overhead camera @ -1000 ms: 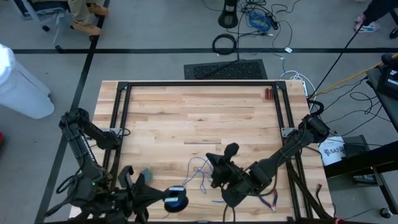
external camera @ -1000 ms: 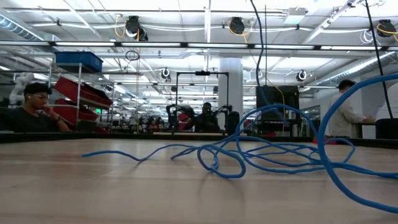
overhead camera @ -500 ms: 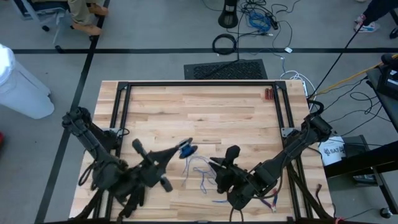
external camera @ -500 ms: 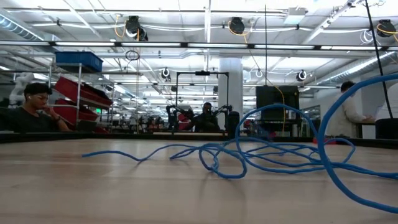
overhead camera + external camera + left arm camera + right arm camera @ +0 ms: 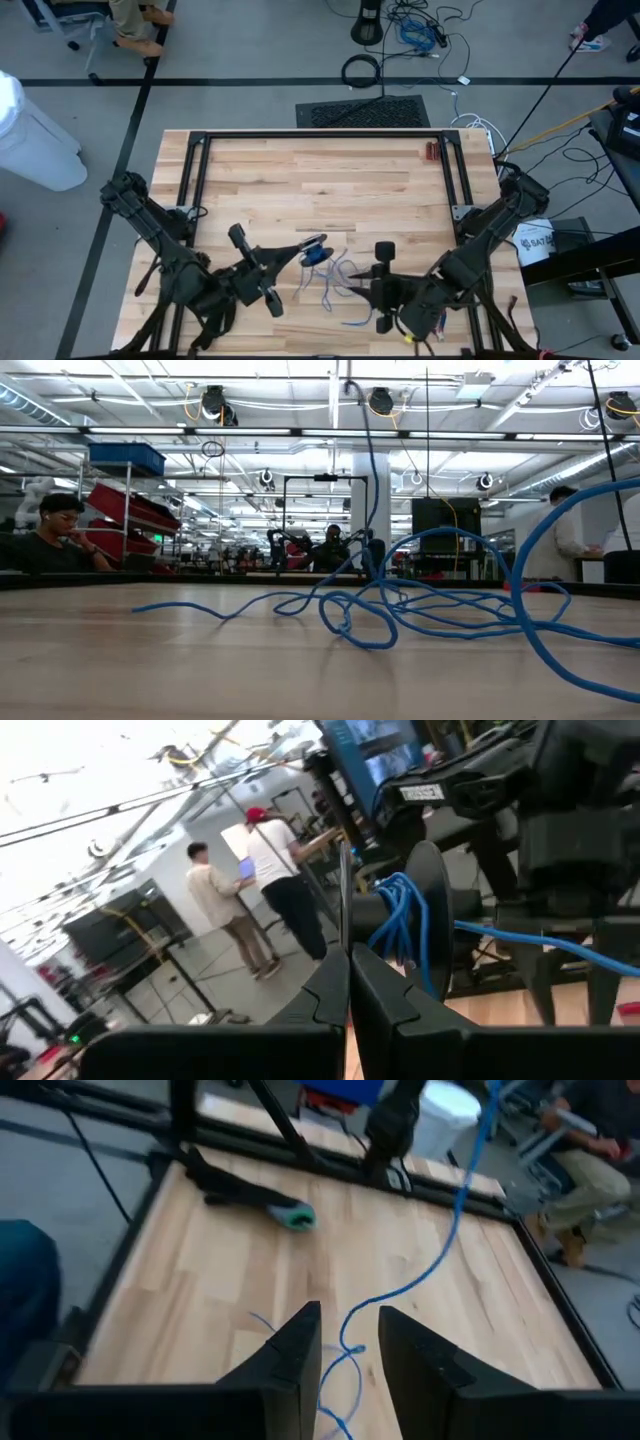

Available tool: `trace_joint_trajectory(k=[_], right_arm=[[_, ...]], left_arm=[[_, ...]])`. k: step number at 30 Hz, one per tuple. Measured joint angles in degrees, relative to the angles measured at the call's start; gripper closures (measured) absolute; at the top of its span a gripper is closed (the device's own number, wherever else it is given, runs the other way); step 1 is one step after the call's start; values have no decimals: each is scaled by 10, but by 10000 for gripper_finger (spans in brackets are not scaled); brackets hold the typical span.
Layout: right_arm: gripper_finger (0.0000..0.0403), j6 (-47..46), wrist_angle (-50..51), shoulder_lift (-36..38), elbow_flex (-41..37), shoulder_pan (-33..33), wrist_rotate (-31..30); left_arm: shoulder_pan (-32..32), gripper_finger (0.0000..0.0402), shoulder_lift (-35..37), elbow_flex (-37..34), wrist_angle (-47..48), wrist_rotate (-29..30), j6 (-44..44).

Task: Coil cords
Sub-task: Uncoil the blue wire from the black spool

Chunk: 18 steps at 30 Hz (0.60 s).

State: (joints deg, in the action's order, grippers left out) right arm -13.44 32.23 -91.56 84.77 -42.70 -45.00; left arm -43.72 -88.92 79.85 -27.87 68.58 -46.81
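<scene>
The thin blue cord (image 5: 330, 280) lies in loose, tangled loops on the pale butcher-block wooden table (image 5: 320, 170), toward the near middle of it, and one end of it is wound into a small dark spool-like bundle (image 5: 315, 252) that the left gripper (image 5: 313, 243) carries lifted off the wood, its fingers (image 5: 335, 990) pressed together on the bundle's edge. From that bundle a strand runs down to the loose loops just beside it, so the slack still to be wound lies between the two arms, its long run trailing from the bundle toward the table's near edge. The right gripper (image 5: 381, 285) sits on the far side of the loops from the bundle, close to them but not touching; its fingers (image 5: 300, 1345) stand apart with nothing between them, and the cord runs on the wood just ahead of the gap. By my reading the right arm is the nearer to the free strand and would feed it while the left turns the bundle. Beyond the bundle the boards are bare up to the black metal frame (image 5: 320, 135), while the near edge is close, leaving little room that way.
</scene>
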Motion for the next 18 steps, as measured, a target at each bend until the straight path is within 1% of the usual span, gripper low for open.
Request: trace_joint_trajectory(k=[2, 5, 9, 13, 18], right_arm=[[312, 22, -20, 1, 0, -4, -1], [312, 46, -47, -1, 0, -2, -3], [312, 47, -61, -9, 0, 6, -39], [312, 65, -121, -10, 0, 7, -76], [312, 146, -229, -13, 0, -2, -76]], left_arm=[[3, 393, 0, 0, 4, 1, 0], [10, 393, 0, 0, 5, 18, 0], [19, 393, 0, 0, 16, 24, 32], [20, 393, 0, 0, 20, 11, 60], [20, 393, 0, 0, 20, -40, 78]])
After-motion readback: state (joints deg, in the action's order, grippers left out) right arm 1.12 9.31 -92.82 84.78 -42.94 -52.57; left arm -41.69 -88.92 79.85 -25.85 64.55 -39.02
